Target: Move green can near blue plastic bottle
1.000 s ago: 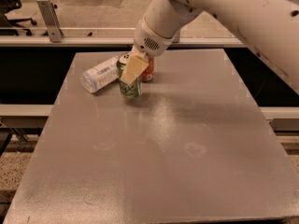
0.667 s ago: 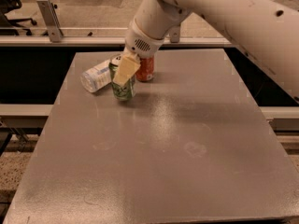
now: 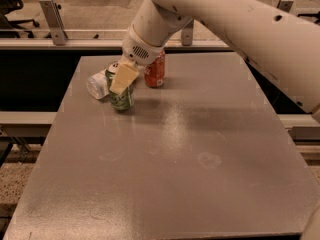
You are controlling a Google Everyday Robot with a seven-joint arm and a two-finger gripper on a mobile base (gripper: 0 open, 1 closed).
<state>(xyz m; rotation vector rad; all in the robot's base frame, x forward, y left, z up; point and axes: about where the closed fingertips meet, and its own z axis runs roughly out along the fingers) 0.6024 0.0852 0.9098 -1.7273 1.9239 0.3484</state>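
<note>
The green can (image 3: 121, 100) stands upright on the grey table (image 3: 165, 154), near its far left corner. My gripper (image 3: 122, 85) comes down from the upper right and is opening at the can; one pale finger (image 3: 124, 77) covers the can's upper front. The blue plastic bottle (image 3: 97, 84) lies on its side just left of the can, almost touching it. Part of the bottle is hidden behind the can and the finger.
A red soda can (image 3: 155, 70) stands upright just right of the gripper, behind the green can. My white arm (image 3: 225, 19) spans the upper right of the view. A rail and a dark gap run behind the table's far edge.
The gripper has slid left with the green can in it, away from the red can and up to the bottle.
</note>
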